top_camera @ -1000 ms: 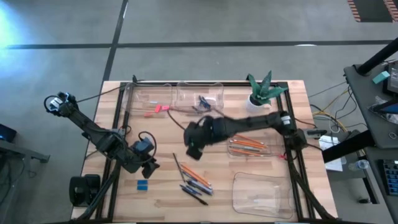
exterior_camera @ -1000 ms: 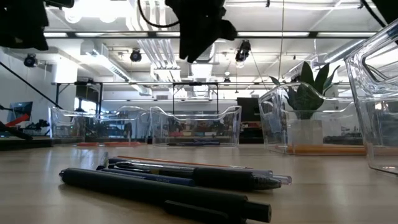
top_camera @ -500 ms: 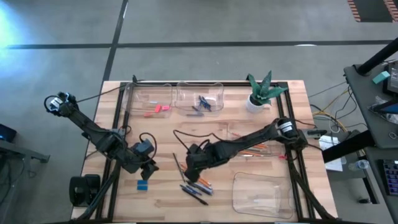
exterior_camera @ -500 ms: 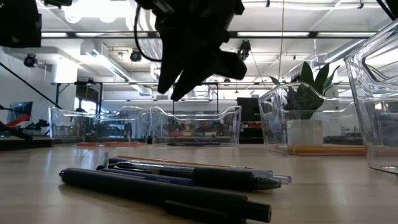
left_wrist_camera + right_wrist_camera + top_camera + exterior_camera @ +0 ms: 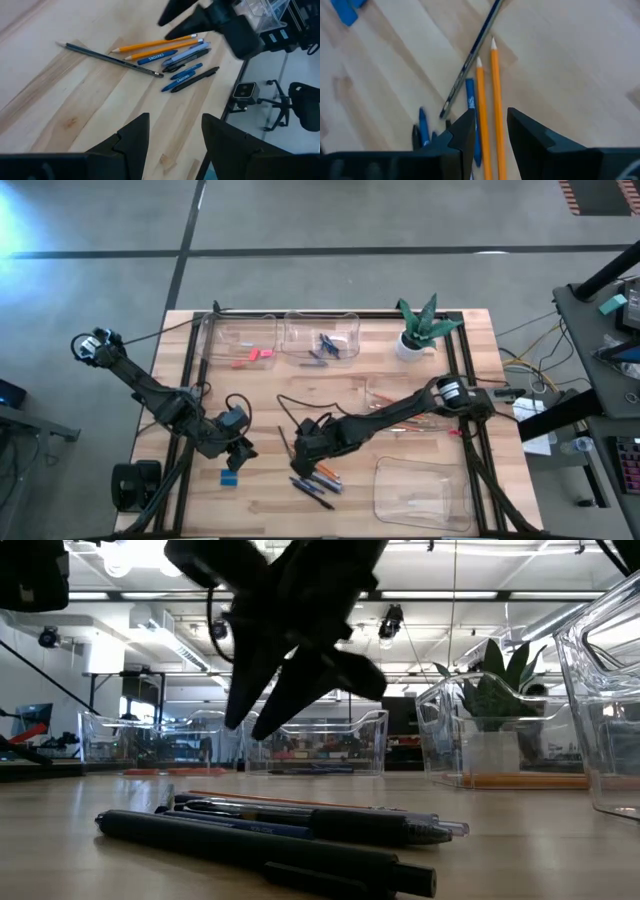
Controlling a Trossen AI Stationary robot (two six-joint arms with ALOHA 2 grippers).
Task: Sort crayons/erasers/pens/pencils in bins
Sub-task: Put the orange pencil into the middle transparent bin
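Observation:
A loose pile of pens [image 5: 270, 845], two orange pencils [image 5: 495, 85], blue crayons [image 5: 471, 100] and a thin dark stick [image 5: 470, 65] lies flat on the table near its front edge [image 5: 315, 475]. My right gripper [image 5: 491, 117] hovers open just above the pile's far end [image 5: 250, 725], slanting down, with both orange pencils showing between its fingers. A blue eraser [image 5: 229, 477] lies on the table left of the pile. My left gripper [image 5: 243, 452] waits open just beyond that eraser, facing the pile [image 5: 170, 55].
Two clear bins stand at the far edge, one with pink erasers [image 5: 255, 356] and one with crayons [image 5: 322, 345]. A bin with orange pencils [image 5: 400, 415] is at mid right and another bin [image 5: 420, 490] at the near right. A potted plant [image 5: 420, 325] stands far right.
My right gripper has come down from the table's middle toward the near left, onto the pile, rolling and tipping steeper as it sank. Nothing on the table has moved.

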